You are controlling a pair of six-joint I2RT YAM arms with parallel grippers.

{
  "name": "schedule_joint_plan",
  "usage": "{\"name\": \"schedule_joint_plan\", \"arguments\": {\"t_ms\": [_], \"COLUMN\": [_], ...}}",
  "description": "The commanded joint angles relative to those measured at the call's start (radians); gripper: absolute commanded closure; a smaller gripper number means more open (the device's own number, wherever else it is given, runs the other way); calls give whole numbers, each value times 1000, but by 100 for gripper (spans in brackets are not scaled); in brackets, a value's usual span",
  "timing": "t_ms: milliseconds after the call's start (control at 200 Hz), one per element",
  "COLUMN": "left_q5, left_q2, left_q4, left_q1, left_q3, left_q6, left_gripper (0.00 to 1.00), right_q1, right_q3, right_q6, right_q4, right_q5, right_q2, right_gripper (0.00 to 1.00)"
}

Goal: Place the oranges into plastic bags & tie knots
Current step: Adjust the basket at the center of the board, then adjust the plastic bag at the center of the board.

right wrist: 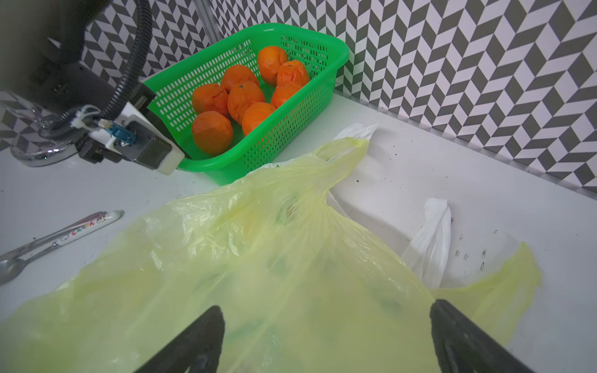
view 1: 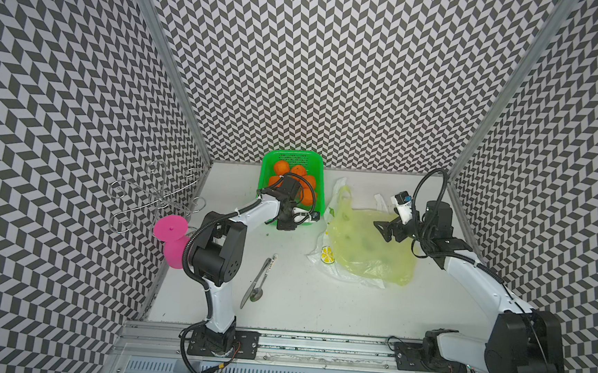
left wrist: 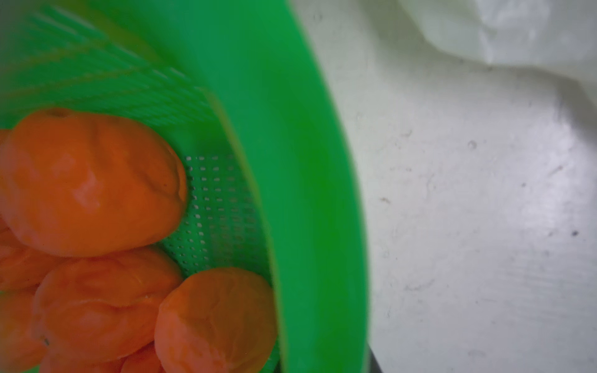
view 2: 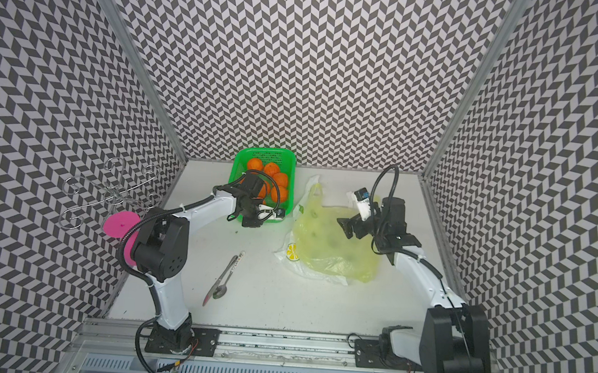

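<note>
Coloured lettering runs along a white cutlery handle (right wrist: 87, 223) on the desk (view 1: 317, 311), but it is too small to read. The white bag (right wrist: 431, 248) carries a lemon-slice print (view 1: 326, 255). All eight oranges (right wrist: 245, 100) sit in the green mesh basket (right wrist: 290, 139) by the back wall. Just beside the basket, the yellow-green bag (right wrist: 258, 258) lies flat on top of the white bag, and the handles (right wrist: 345, 148) of both are loose and untied. The left arm (view 1: 252, 209) reaches over the basket's near end. The left fingers are hidden, so whether they are spread or pressed together cannot be told. The right fingers (right wrist: 200, 339) are spread wide over the yellow-green bag.
</note>
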State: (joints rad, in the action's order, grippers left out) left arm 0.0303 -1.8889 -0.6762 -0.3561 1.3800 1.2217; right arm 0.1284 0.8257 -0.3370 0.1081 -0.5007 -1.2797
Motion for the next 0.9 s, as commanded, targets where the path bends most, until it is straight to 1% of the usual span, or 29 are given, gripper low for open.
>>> {"name": "schedule_joint_plan", "arguments": {"t_ms": [0,105,160,205,245,310,355,396,456,506,571,616,651,711,781,836,896], "left_q5": [-17,23,41,63,104,219,320,405,502,548,579,584,591,597,591,603,614], "left_q2": [58,86,101,114,129,152,171,189,212,226,234,234,232,231,242,269,315], "left_q4": [-43,-33,-30,-28,-35,-64,-63,-36,52,139,227,274,289,280,240,203,163], "left_q1": [41,45,45,45,45,45,45,44,34,19,-9,-31,-49,-80,-107,-113,-114], "left_q3": [-16,-34,-43,-43,-31,11,42,54,48,25,0,-14,-18,-16,-29,-67,-134], "left_q6": [58,37,24,-1,-32,-109,-197,-302,-503,-670,-842,-941,-990,-1027,-1020,-977,-882], "left_gripper": [76,72,68,64,61,54,48,44,40,38,34,30,29,28,27,26,24], "right_q1": [15,15,15,11,-2,-29,-48,-64,-90,-124,-157,-163,-165,-175,-198,-220,-243], "right_q3": [44,68,83,90,96,121,149,184,254,295,298,287,272,234,200,195,189], "right_q6": [-105,-143,-128,-89,-60,-33,1,35,84,119,125,121,120,135,153,163,171], "right_q4": [35,83,97,96,97,127,152,191,285,359,416,444,459,459,458,474,485], "right_q5": [-50,-18,57,151,202,227,244,248,261,240,194,198,205,204,175,133,68], "right_q2": [21,34,27,18,4,-30,-65,-100,-159,-198,-216,-214,-207,-188,-189,-214,-247], "right_gripper": [1,0,0,0,0,0,0,0,1,2,2,2,2,0,0,0,0]}}
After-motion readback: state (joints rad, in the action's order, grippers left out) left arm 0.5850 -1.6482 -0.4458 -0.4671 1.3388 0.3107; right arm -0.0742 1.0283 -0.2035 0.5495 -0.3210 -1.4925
